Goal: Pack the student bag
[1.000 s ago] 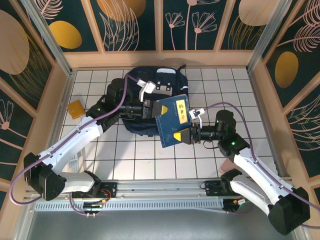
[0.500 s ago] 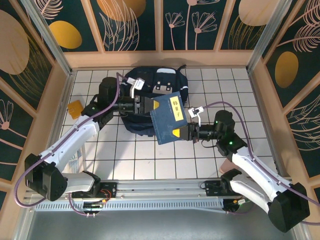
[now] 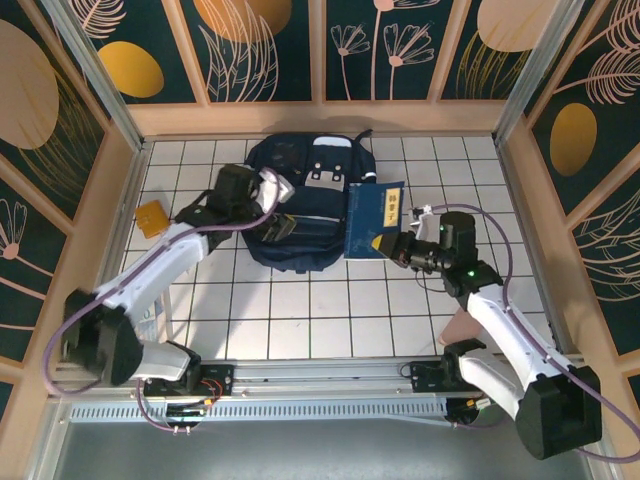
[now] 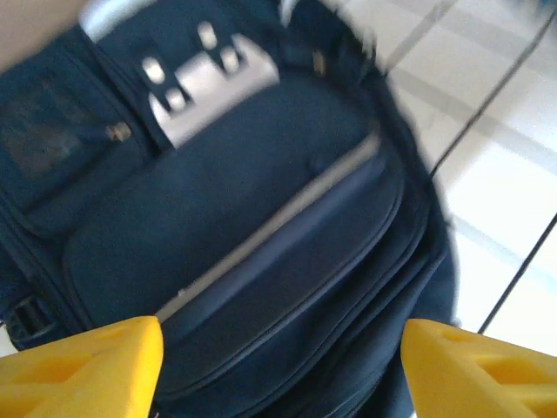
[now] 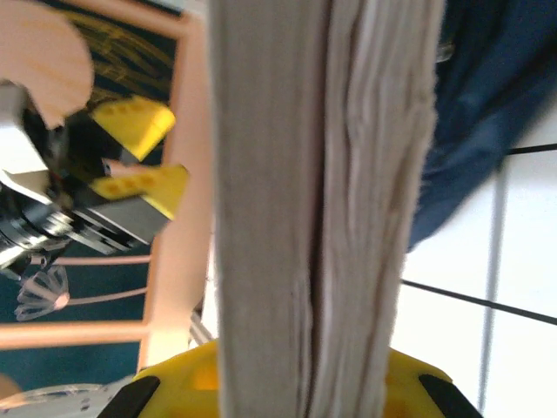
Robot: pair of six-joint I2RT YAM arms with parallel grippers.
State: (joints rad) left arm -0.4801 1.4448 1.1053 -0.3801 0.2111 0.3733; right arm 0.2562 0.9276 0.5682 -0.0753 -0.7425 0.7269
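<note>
My left fingers (image 3: 280, 213): open over bag (image 3: 305, 245).
Right fingers (image 3: 395, 245): gripped book (image 3: 372, 215), 3 o'clock.
Risk: edge-held book might slip.

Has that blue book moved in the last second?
Yes. The blue book shifted right in the top view, from over the student bag to beside it.

Orange-yellow packet (image 3: 152, 216) lying flat at the left edge of the white-tiled bench (image 3: 300, 310) (close by the wooden wall (image 3: 95, 210)). Well apart to the right, a blue book (image 3: 372, 218), yellow label showing on its cover.
</note>
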